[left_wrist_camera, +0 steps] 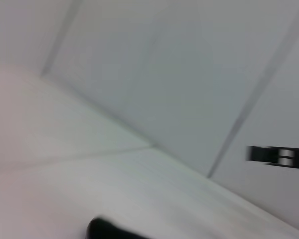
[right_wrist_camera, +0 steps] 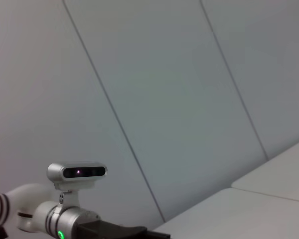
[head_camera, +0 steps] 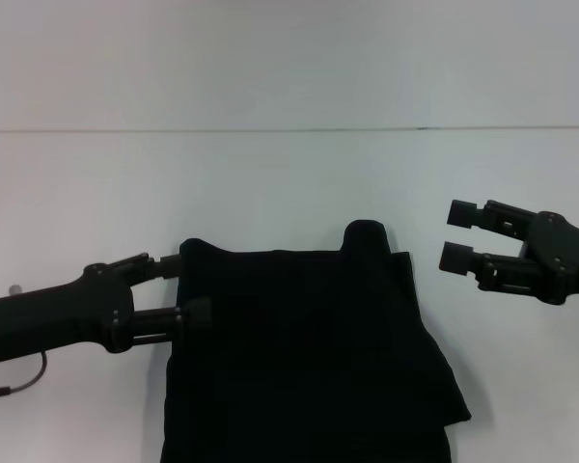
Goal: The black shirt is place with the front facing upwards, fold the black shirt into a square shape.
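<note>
White tabletop, pale seamed wall behind. Black shirt folded at near edge (no lettering readable). Left gripper fingers spread at its far-left corner; right gripper spread, clear of shirt.

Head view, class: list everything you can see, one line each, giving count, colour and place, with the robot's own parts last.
black shirt: one, black, partly folded on the table, centre near edge.
table: one, white, under everything.
left gripper: one, black, at the shirt's left top corner, fingers above the fabric edge.
right gripper: one, black, right of the shirt, apart from it, fingers spread.
</note>
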You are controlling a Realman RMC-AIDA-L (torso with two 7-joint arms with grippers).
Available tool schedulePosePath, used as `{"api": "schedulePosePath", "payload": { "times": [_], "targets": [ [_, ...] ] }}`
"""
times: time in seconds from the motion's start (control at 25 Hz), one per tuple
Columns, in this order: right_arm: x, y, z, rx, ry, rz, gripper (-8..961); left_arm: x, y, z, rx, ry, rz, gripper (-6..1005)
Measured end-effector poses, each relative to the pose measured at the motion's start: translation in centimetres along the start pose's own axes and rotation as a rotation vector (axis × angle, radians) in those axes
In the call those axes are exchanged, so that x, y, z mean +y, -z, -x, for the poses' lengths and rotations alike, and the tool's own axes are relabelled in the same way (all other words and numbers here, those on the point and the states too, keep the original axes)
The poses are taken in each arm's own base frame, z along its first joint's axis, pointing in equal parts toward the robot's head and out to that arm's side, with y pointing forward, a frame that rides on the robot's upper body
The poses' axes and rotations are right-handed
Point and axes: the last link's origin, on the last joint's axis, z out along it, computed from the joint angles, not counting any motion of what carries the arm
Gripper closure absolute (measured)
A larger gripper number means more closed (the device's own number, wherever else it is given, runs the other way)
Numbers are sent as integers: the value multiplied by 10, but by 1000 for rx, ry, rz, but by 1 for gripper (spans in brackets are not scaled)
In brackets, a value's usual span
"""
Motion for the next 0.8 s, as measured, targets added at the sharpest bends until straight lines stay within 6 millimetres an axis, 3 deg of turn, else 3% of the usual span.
{"api": "schedulePosePath", "payload": {
  "times": [0.24, 0.48, 0.8],
  "targets": [
    [12, 7, 5, 52, 27, 106, 16, 11, 3, -10, 38, -127, 97, 90],
    [17, 2, 5, 173, 43, 183, 16, 13, -8, -17, -5, -106, 158, 91],
    [15, -3, 6, 201, 64, 193, 16, 14, -12, -15, -14, -81, 170, 90]
  ]
}}
